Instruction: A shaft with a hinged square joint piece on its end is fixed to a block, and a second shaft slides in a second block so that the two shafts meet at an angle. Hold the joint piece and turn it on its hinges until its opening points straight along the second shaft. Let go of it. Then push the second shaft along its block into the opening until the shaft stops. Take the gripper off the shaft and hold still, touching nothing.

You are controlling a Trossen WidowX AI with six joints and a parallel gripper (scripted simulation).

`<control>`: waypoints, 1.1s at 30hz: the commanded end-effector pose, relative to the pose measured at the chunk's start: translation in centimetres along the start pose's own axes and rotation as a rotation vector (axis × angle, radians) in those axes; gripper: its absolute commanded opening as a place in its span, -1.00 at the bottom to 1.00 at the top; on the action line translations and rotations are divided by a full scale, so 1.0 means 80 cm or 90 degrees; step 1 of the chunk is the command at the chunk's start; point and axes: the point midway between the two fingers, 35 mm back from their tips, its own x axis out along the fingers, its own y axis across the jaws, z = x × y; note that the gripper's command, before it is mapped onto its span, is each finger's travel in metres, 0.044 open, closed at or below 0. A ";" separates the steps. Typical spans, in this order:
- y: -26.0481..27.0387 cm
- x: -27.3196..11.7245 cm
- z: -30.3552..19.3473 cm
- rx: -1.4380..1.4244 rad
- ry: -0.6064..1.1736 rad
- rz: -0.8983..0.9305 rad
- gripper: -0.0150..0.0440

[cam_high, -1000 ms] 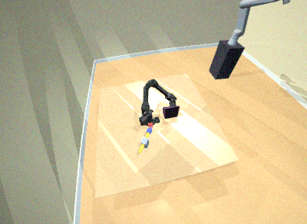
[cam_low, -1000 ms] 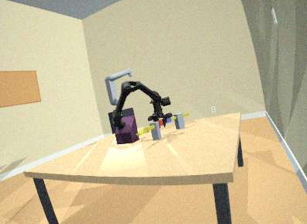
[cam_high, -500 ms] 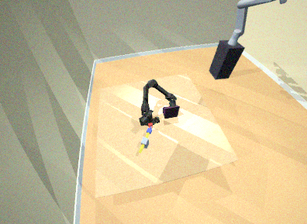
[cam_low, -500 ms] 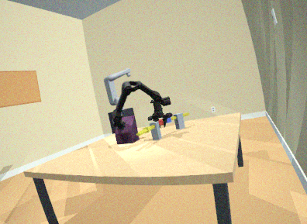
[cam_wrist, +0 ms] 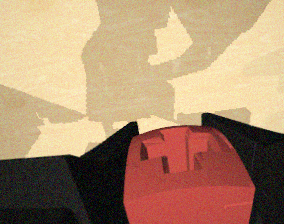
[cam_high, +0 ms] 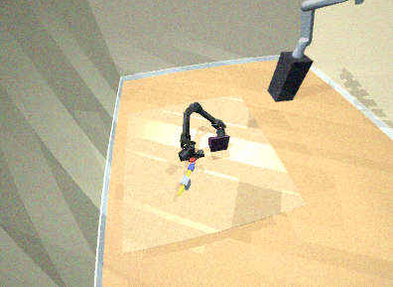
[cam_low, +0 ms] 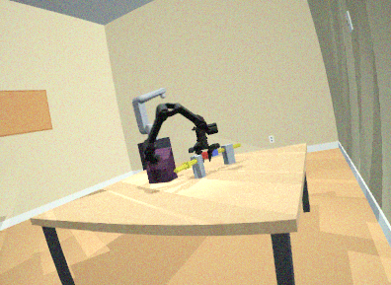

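A red joint piece (cam_high: 193,160) (cam_low: 205,155) (cam_wrist: 189,195) sits between the black fingers of my gripper (cam_high: 194,158) (cam_low: 204,152) (cam_wrist: 169,124), which is shut on it from both sides. A blue part (cam_high: 191,167) (cam_low: 214,153) adjoins the red piece at the end of a yellow shaft (cam_high: 181,192) (cam_low: 237,146), carried by a grey block (cam_high: 186,181) (cam_low: 228,155). In the exterior view, the other yellow shaft (cam_low: 185,167) passes through another grey block (cam_low: 198,170) on the nearer side. The arm hides them in the top view. How exactly the opening lines up with this shaft cannot be told.
The arm's dark purple base block (cam_high: 218,143) (cam_low: 162,164) stands on the wooden table (cam_high: 268,215) (cam_low: 237,203). A separate grey arm-like object (cam_high: 308,26) (cam_low: 141,111) on a dark box (cam_high: 290,76) stands beyond the table.
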 end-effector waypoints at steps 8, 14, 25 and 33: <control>0.000 0.000 0.000 0.000 0.001 0.000 -0.05; 0.000 0.000 0.000 0.000 0.001 0.000 0.27; 0.000 0.000 0.000 0.000 0.001 0.000 1.00; 0.000 0.000 0.000 0.000 0.001 0.000 1.00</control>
